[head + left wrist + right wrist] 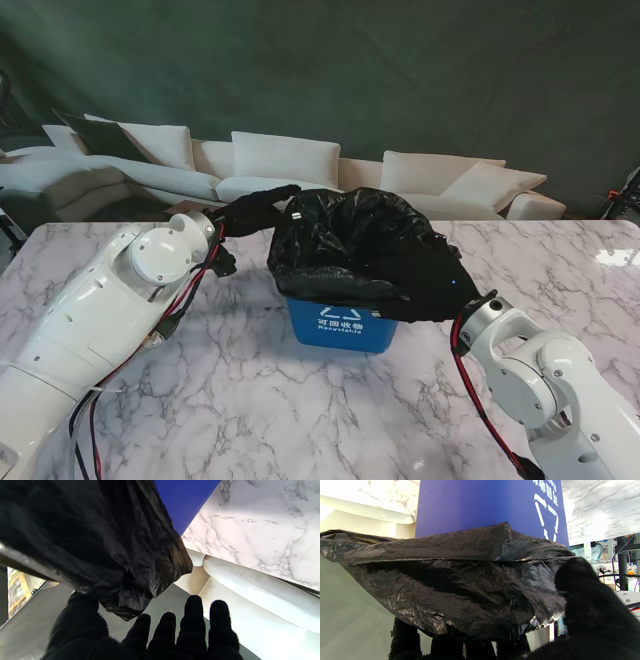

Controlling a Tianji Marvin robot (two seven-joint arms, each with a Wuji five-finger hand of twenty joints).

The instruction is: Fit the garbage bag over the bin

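both hands are working the garbage bag [360,245] down over the bin [342,327]: right hand [437,293] is open around its hem, left hand [258,208] is touching it with fingers spread; next judged a downward tuck.

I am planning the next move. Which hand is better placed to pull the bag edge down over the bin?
Probably the right hand: it is open around the garbage bag edge at the bin rim, while the left hand has four fingers spread free.

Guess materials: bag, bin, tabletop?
Garbage bag: thin black plastic film, going by its glossy crinkles. Bin: probably rigid blue plastic; smooth matte wall with white printed recycling mark. Table: white, grey-veined, polished; real marble or laminate, cannot tell.
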